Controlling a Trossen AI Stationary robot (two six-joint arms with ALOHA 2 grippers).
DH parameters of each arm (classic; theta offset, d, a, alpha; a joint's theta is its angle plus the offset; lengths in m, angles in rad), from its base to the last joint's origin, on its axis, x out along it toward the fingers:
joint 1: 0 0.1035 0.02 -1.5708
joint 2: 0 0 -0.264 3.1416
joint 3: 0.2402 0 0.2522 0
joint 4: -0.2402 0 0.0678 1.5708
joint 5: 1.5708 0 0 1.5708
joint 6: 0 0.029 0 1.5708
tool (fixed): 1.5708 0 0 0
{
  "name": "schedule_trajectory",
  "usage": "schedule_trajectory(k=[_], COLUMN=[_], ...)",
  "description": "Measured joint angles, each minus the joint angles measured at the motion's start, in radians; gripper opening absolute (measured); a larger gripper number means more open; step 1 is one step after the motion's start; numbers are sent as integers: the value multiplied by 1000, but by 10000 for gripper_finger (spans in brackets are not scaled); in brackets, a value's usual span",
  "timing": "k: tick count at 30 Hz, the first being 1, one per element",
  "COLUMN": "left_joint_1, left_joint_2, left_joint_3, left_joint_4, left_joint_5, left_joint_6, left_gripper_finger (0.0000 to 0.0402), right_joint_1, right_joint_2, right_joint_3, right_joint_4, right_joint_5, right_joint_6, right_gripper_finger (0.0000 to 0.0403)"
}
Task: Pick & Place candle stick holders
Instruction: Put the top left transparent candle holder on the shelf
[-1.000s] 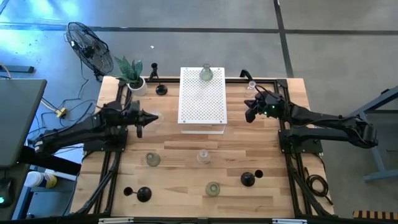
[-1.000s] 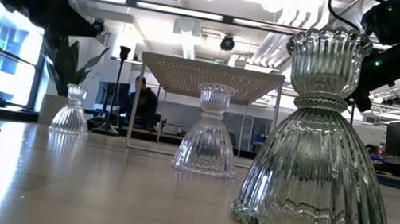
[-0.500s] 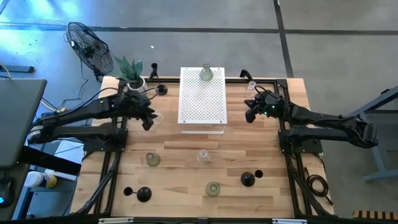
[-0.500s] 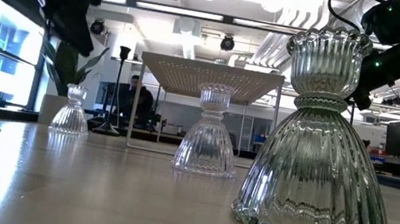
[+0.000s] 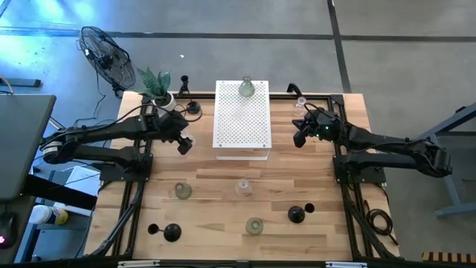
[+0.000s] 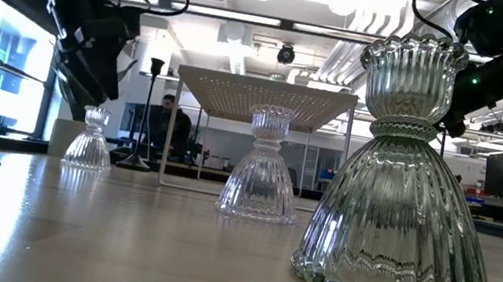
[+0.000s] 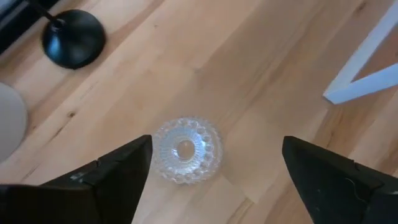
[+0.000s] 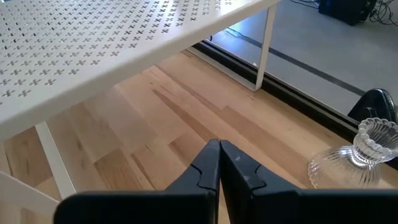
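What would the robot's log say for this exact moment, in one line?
left gripper: open, above clear glass holder | right gripper: shut, waiting beside white perforated box

Glass holder (image 7: 186, 150) lies below the left hand (image 7: 211, 171), beside the white box (image 5: 241, 120)

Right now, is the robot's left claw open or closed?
Open. In the left wrist view, the left gripper has its two dark fingers spread wide apart above a clear glass candle stick holder standing upright on the table.
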Motion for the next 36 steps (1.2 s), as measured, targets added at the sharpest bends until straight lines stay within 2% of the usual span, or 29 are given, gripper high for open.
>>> schedule_trajectory(k=[4, 17, 23, 30, 36], left_joint_1=[0, 0, 39, 74, 66], left_joint_2=[0, 0, 1, 0, 24], left_joint_3=[0, -1, -63, -65, -66], left_joint_4=[-6, -15, 41, 76, 63], left_joint_5=[-39, -64, -61, -2, -6], left_joint_6=[9, 31, 42, 74, 84], left_gripper_finger=[355, 356, 355, 328, 314], right_joint_1=[0, 0, 0, 0, 0], right_joint_2=[0, 0, 0, 0, 0], right_joint_3=[0, 0, 0, 0, 0], right_joint_4=[0, 14, 14, 25, 39], right_joint_5=[0, 0, 0, 0, 0], right_joint_6=[0, 0, 0, 0, -6], right_gripper_finger=[1, 1, 1, 2, 2])
